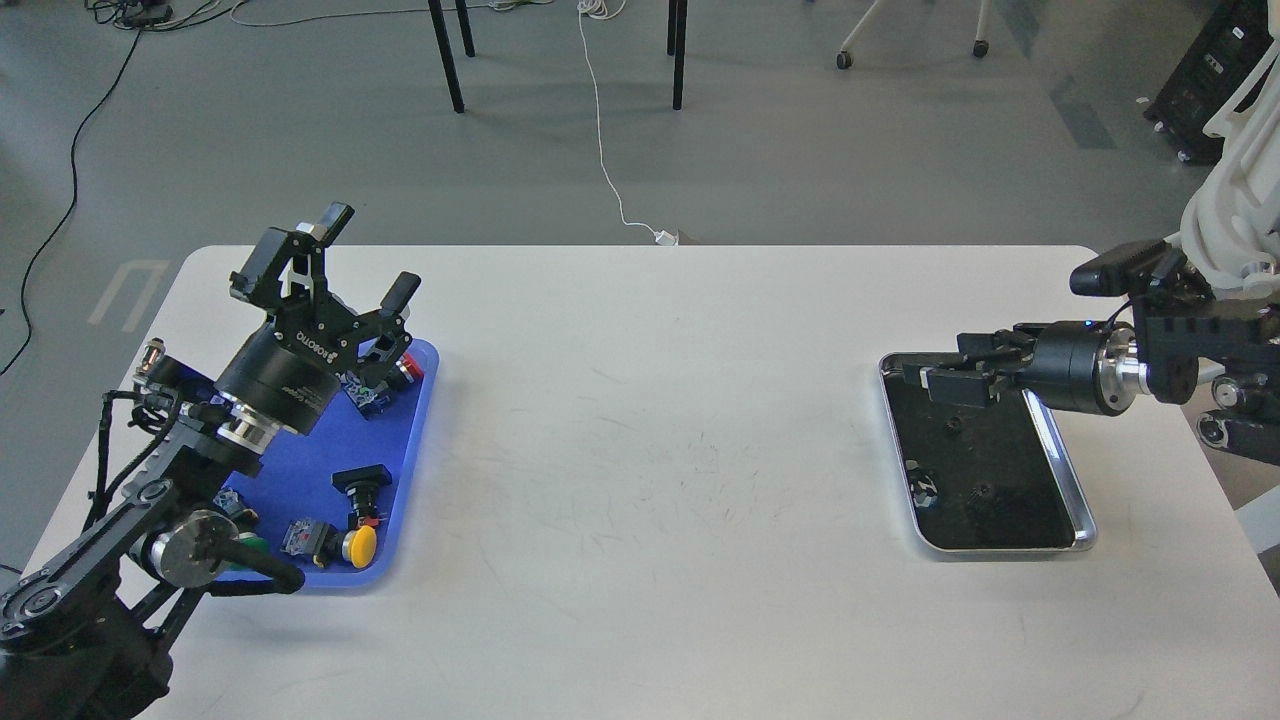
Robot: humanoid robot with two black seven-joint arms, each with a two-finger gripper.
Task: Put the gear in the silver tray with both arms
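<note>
Looking down at a white table (640, 450) with 2 trays on it, one per side. On the left there's a blue tray (330, 470) holding a few push-button parts: a yellow-capped button (358, 545) near the front edge, a black-topped one (362, 483) just behind it, a red one (405, 368) up by the far corner. The left gripper (365, 255) hangs over the far end of that blue tray with its fingers spread wide apart and pointing up and away, nothing between them.

Over on the right sits the silver tray (1070, 470), shiny rim, dark bottom. At least 3 small dark gears lie inside: one near the far middle (953, 424), one at the left rim (923, 485) with a pale glint, one toward the near middle (984, 492). They're well apart from each other.

The right gripper (925, 380) reaches in sideways over the far end of the silver tray, fingers pointing left. It's dark against a dark tray bottom, so I can't tell how far open it is or whether it has hold of anything.
</note>
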